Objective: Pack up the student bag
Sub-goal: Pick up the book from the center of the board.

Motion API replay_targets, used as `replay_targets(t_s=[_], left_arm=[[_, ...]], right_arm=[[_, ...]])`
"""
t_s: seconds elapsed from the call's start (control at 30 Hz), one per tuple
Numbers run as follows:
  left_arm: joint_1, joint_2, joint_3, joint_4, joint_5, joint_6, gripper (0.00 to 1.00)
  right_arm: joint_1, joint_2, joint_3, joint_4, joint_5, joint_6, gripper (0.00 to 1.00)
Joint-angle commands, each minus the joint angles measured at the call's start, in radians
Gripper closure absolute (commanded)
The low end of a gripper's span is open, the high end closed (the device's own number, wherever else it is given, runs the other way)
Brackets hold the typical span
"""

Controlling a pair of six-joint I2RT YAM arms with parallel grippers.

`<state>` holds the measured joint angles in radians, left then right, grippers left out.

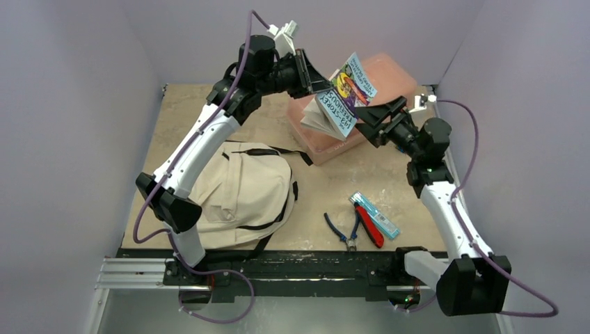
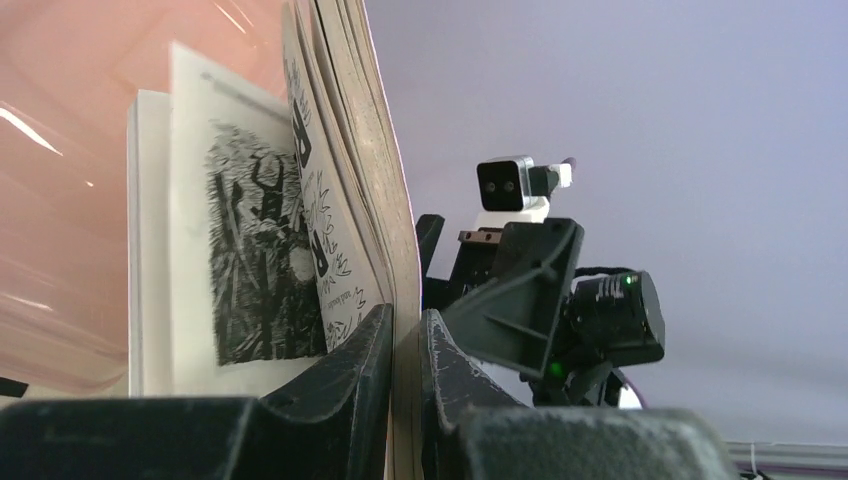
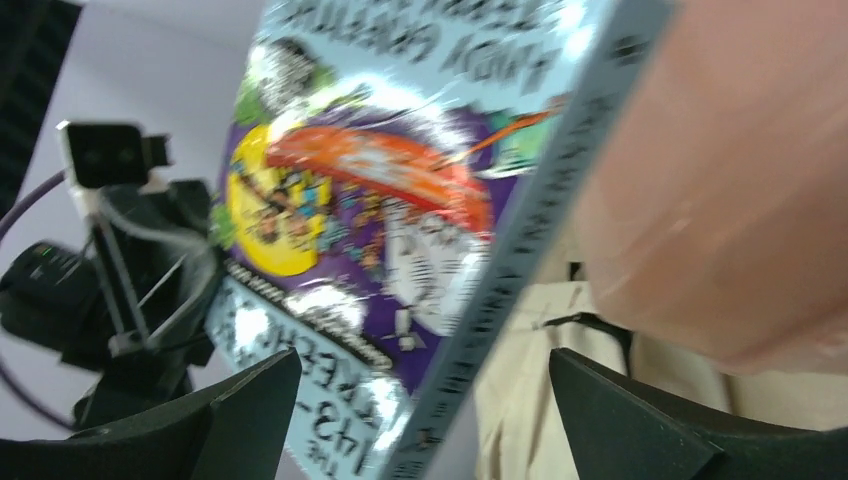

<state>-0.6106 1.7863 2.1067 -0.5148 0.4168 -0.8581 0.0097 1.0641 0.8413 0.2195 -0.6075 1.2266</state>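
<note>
Student bag [image 1: 240,195], top view: slumped flat on table [image 1: 327,188], near left; soft, light, floppy, probably best taken at zip edge
Left wrist: left tool [image 2: 405,330] clamped on book [image 2: 340,200] pages
Right wrist: right tool [image 3: 425,400] spread wide, gripping nothing

The cover of the book [image 1: 350,89] is seen to be glossy, with sheen caught across its printed colours in the right wrist view. Its pages [image 2: 250,260] are of matt, off-white paper. The box [image 1: 389,73] at upper right of the top view is made of translucent pink plastic, smooth and shiny. The student bag [image 1: 240,191] is of soft, matt cream cloth, creased, with black woven straps. The table [image 1: 327,184] is finished in a matt, speckled beige. The fingers [image 2: 455,380] of the left gripper [image 2: 404,335] are formed of dull black plastic, scuffed pale along the edges. A rail [image 1: 132,271] of bare metal is shown at lower left.
</note>
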Motion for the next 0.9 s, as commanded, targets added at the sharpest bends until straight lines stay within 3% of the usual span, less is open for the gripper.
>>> replay_targets(t_s=[0.0,0.13,0.37,0.4,0.5,0.53,0.63,0.73,0.8,0.87], left_arm=[[0.015,-0.064,-0.015,0.149,0.026,-0.055,1.00],[0.020,-0.098,-0.091,0.184,0.024,-0.076,1.00],[0.043,-0.272,-0.310,0.099,-0.130,-0.043,0.99],[0.047,-0.298,-0.340,0.068,-0.156,-0.043,0.86],[0.076,-0.375,-0.434,-0.056,-0.204,0.012,0.25],[0.085,-0.410,-0.470,-0.099,-0.246,0.047,0.17],[0.113,-0.564,-0.600,-0.155,-0.426,0.184,0.08],[0.130,-0.733,-0.726,-0.151,-0.561,0.327,0.02],[0.137,-0.825,-0.788,-0.120,-0.556,0.418,0.00],[0.148,-0.886,-0.819,-0.104,-0.482,0.477,0.00]], right_arm=[[0.126,0.058,-0.030,0.441,-0.006,0.186,0.01],[0.196,0.147,-0.016,0.594,0.021,0.246,0.02],[0.227,0.229,0.034,0.659,0.042,0.202,0.53],[0.227,0.245,0.052,0.658,0.035,0.188,0.63],[0.228,0.296,0.127,0.642,-0.001,0.135,0.81],[0.228,0.310,0.161,0.606,-0.014,0.104,0.83],[0.230,0.355,0.297,0.430,-0.070,-0.065,0.84],[0.247,0.439,0.515,0.071,-0.160,-0.403,0.87],[0.272,0.480,0.618,-0.122,-0.216,-0.581,0.89],[0.295,0.492,0.644,-0.138,-0.298,-0.641,0.89]])
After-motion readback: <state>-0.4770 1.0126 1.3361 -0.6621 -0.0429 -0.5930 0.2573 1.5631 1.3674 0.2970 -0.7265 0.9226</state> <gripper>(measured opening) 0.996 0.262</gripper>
